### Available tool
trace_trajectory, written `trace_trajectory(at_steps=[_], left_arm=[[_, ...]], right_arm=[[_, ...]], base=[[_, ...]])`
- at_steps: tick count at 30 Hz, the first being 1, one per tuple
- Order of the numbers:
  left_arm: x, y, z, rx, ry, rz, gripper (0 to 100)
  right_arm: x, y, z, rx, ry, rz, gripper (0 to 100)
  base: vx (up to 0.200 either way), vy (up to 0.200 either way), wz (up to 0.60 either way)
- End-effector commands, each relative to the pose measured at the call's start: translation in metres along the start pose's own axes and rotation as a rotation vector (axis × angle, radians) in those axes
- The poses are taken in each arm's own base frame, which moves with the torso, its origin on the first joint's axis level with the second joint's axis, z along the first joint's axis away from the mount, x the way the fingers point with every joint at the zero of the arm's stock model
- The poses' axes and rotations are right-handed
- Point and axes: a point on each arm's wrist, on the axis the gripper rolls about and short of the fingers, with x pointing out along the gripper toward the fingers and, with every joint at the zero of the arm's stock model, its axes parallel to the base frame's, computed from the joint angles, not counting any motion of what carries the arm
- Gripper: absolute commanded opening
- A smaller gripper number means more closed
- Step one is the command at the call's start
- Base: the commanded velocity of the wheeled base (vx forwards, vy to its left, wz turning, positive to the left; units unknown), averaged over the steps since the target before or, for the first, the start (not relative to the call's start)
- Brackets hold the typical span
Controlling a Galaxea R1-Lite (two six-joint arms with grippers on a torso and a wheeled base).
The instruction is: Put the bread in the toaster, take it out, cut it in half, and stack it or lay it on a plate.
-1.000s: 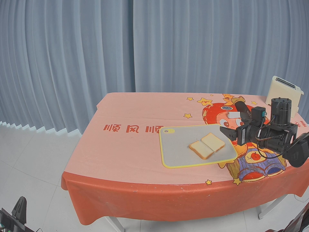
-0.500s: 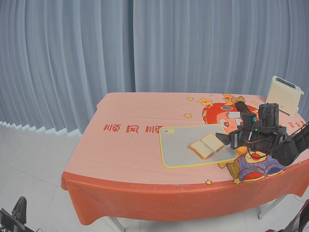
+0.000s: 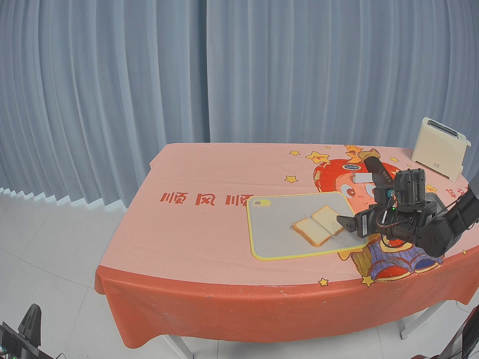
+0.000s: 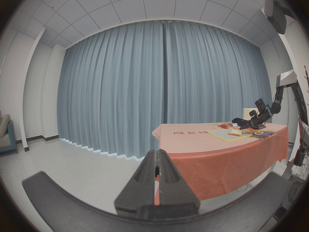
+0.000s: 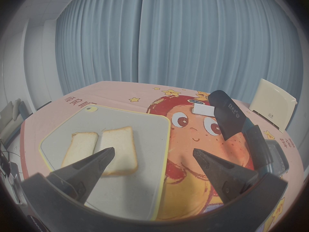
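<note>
Left gripper [image 4: 157, 155] sits low and well off the table's [image 3: 199, 225] near-left corner. Its fingers are pressed together and it's empty, so we leave it out of this.

The bread is already cut. The left half [image 3: 312, 231] and right half [image 3: 329, 219] lie flat, just beside each other, toward the right edge of the cutting board [image 3: 279, 215]. We read the step in hand as picking a half to stack or plate it.

Right gripper [image 3: 348, 221] hovers at the board's right edge, just beside the right half, fingers spread wide and holding nothing.

How we do it well:
- come in low and level, pinching the right half across its crust edges
- squeeze lightly, since the crumb looks soft and will likely crush or tear
- don't shove it into the left half
- lift straight up before moving sideways
- if stacking, line up the cut edges
- stay clear of the knife [image 3: 375, 169] lying behind the gripper, toward the table's far right

A dark shallow tray [image 5: 273, 152] sits by the knife's handle. We can't tell whether it's the plate.

Counts:
- bread halves: 2
- cutting board: 1
- knife: 1
- dark tray: 1
- small white card [image 3: 362, 178], just beyond the board's far-right corner: 1
- toaster [image 3: 439, 148] at the far-right corner, slot looks empty: 1
</note>
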Motion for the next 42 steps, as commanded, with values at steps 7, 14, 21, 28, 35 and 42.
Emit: trace_trajectory(at_steps=[7, 14, 21, 28, 35, 42], left_arm=[[0.001, 0.000, -0.005, 0.000, 0.016, 0.001, 0], [0.001, 0.000, -0.005, 0.000, 0.016, 0.001, 0], [0.001, 0.000, -0.005, 0.000, 0.016, 0.001, 0], [0.001, 0.000, -0.005, 0.000, 0.016, 0.001, 0], [0.001, 0.000, -0.005, 0.000, 0.016, 0.001, 0], [0.001, 0.000, -0.005, 0.000, 0.016, 0.001, 0]], right_arm=[[0.005, -0.009, -0.001, 0.014, 0.006, -0.024, 100], [0.007, -0.010, 0.001, 0.021, 0.000, -0.027, 100], [0.010, -0.008, -0.002, 0.016, 0.015, -0.022, 100], [0.016, -0.009, -0.008, 0.016, 0.037, -0.025, 100], [0.017, -0.009, -0.008, 0.015, 0.040, -0.024, 100], [0.018, -0.007, -0.011, 0.013, 0.049, -0.021, 0]], base=[[0.000, 0.000, 0.00], [0.000, 0.000, 0.00], [0.000, 0.000, 0.00], [0.000, 0.000, 0.00], [0.000, 0.000, 0.00], [0.000, 0.000, 0.00]])
